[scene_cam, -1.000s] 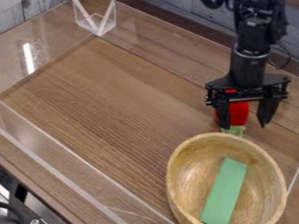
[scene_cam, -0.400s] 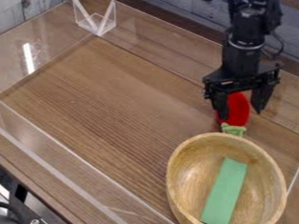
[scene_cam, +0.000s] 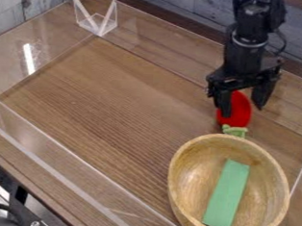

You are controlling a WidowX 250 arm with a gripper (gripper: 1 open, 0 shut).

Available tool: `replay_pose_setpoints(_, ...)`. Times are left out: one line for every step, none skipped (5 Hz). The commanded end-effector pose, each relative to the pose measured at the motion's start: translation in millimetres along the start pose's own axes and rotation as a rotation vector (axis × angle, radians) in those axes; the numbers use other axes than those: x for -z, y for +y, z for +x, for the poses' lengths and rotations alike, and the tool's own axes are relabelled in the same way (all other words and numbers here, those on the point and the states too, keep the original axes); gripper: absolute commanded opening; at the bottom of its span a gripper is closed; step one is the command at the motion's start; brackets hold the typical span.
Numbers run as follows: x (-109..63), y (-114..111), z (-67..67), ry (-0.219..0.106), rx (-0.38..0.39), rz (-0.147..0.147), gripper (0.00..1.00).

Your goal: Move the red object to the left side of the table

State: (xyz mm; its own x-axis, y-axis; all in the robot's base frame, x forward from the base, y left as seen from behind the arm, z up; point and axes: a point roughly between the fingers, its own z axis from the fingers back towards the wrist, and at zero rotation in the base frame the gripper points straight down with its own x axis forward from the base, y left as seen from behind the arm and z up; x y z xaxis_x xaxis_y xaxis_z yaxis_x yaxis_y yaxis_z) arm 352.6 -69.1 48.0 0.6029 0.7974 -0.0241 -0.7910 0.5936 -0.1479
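The red object (scene_cam: 240, 111) is a small glossy red toy with a light green stem end (scene_cam: 237, 132), standing on the brown wood-grain table (scene_cam: 116, 94) just behind the bowl. My black gripper (scene_cam: 240, 98) points straight down over it, open, one finger on each side of the toy's upper part. Whether the fingers touch it I cannot tell.
A round wooden bowl (scene_cam: 188, 189) holding a flat green block (scene_cam: 227, 194) sits at the front right, close to the toy. Clear acrylic walls (scene_cam: 43, 137) line the table's edges, with a clear corner piece (scene_cam: 95, 18) at the back left.
The gripper has rolled about its vertical axis, so its fingers now stand at a different angle around the red toy. The toy has stayed in place.
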Motion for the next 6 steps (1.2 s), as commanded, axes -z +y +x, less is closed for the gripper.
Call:
replay_pose_setpoints(-14.0, -10.1, 16.6, -0.048, -0.036, -0.043, 0.00)
replay_pose_setpoints(-31.3, -9.4, 24.1, -0.030, -0.002, -0.066, 0.00)
replay_pose_setpoints(-60.9, -8.5, 34.3, -0.008, 0.028, -0.117, 0.00)
replay_pose_setpoints(-94.7, -4.4, 43.1, -0.014, -0.025, -0.176, 0.00)
replay_pose_setpoints(-118.4, -0.3, 48.3, -0.038, -0.070, -0.215, 0.00)
replay_pose_setpoints(-136.7, 2.7, 44.2, -0.033, -0.029, -0.230, 0.00)
